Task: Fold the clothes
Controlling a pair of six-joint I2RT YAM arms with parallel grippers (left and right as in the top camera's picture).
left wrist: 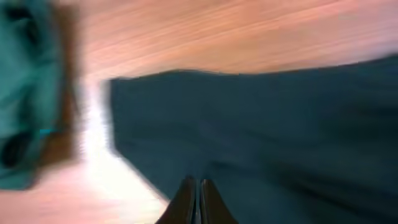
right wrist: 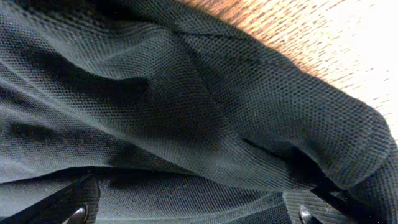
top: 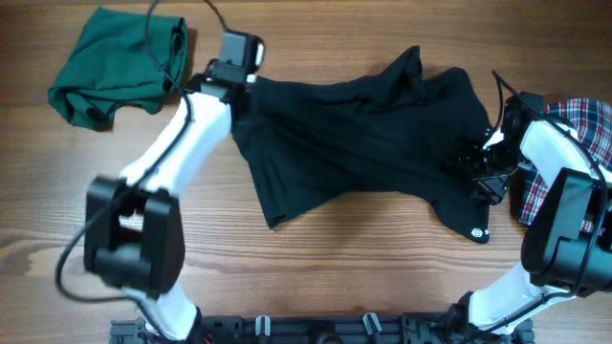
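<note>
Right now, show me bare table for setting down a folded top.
Widest: the front strip of table below the black top, between left arm and right arm. Also the back strip above it. Crowded: right edge, plaid and right gripper; left back, green garment.

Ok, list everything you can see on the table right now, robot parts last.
black top: one, black, spread across the table's middle
green garment: one, dark green, bunched at the far left corner
plaid garment: one, red-white-blue, right edge, partly behind the right arm
table: one, brown wood, under everything
left arm: one, white and black, reaching to the top's left end
right arm: one, white and black, at the top's right end
left end effector: one, black, shut, over the top
right end effector: one, black, open, over the top
</note>
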